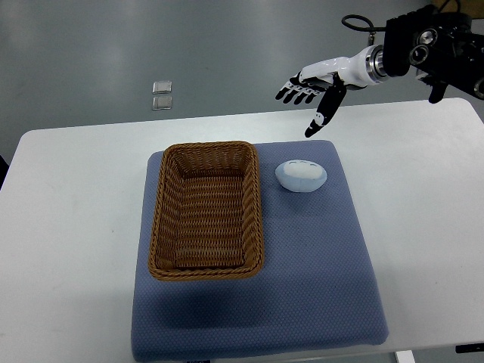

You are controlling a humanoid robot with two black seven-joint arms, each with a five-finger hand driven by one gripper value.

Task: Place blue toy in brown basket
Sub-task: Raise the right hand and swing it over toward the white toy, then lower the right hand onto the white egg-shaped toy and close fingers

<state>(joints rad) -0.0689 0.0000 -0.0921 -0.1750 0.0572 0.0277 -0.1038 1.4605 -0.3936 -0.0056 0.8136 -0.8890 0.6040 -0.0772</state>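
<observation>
A pale blue, rounded toy (301, 175) lies on the blue mat (318, 265), just right of the brown wicker basket (206, 210). The basket is rectangular and holds nothing. My right hand (311, 93) hovers above the table's far edge, up and slightly right of the toy, with its black-tipped fingers spread and nothing in them. Its black forearm runs to the upper right corner. No left arm shows.
The mat lies on a white table (68, 227). Beyond the table's far edge, two small clear square objects (161, 95) sit on the grey floor.
</observation>
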